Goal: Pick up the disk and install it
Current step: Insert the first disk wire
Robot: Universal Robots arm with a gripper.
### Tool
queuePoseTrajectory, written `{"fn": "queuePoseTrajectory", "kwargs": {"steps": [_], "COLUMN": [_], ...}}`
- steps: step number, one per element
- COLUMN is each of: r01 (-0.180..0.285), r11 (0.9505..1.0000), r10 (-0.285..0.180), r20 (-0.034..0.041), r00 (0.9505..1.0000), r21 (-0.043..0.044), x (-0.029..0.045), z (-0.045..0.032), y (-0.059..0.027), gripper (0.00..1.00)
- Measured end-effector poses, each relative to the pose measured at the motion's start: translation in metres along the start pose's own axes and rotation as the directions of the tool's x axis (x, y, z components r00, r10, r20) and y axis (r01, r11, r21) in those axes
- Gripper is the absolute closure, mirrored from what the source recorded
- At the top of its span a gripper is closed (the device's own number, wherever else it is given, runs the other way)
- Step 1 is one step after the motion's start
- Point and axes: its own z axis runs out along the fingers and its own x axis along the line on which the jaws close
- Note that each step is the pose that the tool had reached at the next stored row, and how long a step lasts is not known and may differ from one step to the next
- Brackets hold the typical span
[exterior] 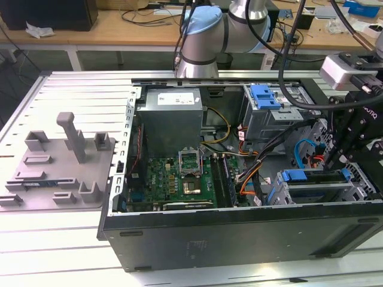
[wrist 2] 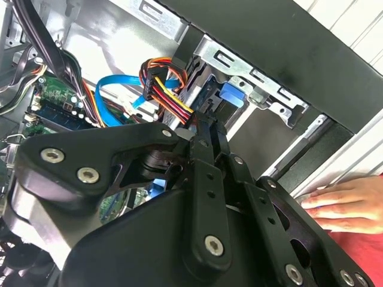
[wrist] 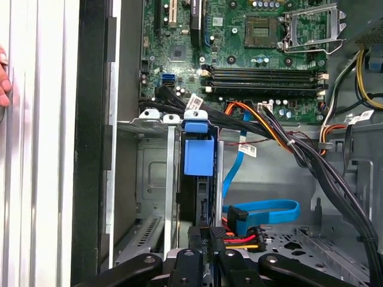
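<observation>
Disk (wrist: 198, 156) sits on edge in the lower drive cage (wrist: 157, 122), blue carrier tab upward. We see the end effector (wrist: 206, 248) closed around its rear edge beside the power connector (wrist: 236, 239). Risk: cables (wrist: 281, 137) may snag; a hand (wrist 2: 344, 203) rests close to the case.

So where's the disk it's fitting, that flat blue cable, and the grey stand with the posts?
Disk (wrist: 198, 156): first wrist view, on its blue carrier tab in the drive cage.
Flat blue cable (wrist: 269, 210): first wrist view, on its flat middle stretch.
Grey stand (exterior: 74, 139): exterior view, on its tallest post.
</observation>
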Motion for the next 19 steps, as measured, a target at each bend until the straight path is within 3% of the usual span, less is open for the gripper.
{"fn": "queuePoseTrajectory", "kwargs": {"steps": [19], "r01": [0.0], "r11": [1.0], "r10": [0.0], "r20": [0.0041], "r00": [1.0], "r21": [0.0001], "x": [-0.0002], "z": [0.0042], "y": [-0.001], "gripper": [0.83]}}
